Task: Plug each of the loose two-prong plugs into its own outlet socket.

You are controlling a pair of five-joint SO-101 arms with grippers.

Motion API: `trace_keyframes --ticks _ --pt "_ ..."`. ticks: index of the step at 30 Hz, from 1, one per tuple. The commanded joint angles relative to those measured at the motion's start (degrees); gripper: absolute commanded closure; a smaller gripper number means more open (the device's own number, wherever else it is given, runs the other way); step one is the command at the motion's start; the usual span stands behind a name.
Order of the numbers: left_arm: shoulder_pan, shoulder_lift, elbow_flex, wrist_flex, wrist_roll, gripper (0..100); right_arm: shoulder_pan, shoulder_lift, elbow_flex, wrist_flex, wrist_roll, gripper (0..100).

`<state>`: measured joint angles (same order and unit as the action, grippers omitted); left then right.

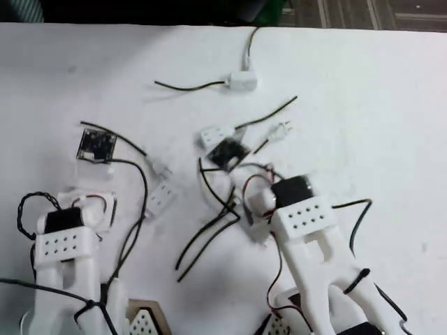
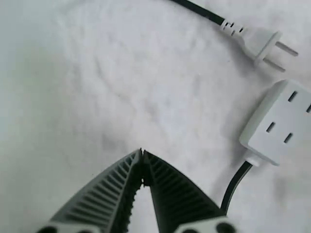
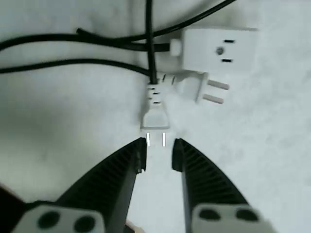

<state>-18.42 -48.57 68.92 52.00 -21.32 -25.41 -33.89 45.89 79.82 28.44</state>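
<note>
White 2-prong plug (image 2: 262, 48), black cord (image 2: 199, 10), lies loose nr white socket (image 2: 274, 124).

Take the middle of the table (image 1: 391, 105) as your dial in the high view. One outlet block (image 1: 241, 82) lies at twelve o'clock, near the far edge. A second outlet block (image 1: 216, 135) sits closer in, with a two-prong plug (image 1: 279, 130) at its three o'clock. At eight o'clock a third outlet block (image 1: 162, 197) has a second plug (image 1: 157, 166) near it at its twelve. The left arm (image 1: 63, 244) stands at seven o'clock and the right arm (image 1: 307, 223) at five.
</note>
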Motion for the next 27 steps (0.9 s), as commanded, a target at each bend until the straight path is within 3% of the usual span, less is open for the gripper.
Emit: trace_keyframes --ticks 1,21,27 --pt "-0.22 -1.10 -0.18 -1.05 0.35 98 -4.44 3.82 1.14 -0.84 0.70 84.8" --pt "-0.22 -1.01 0.09 -0.88 0.18 97 -4.44 28.09 1.93 -16.92 0.70 85.0" --pt "-0.22 -1.36 1.05 -1.23 0.09 97 0.31 28.44 1.67 -20.26 1.05 93.7"
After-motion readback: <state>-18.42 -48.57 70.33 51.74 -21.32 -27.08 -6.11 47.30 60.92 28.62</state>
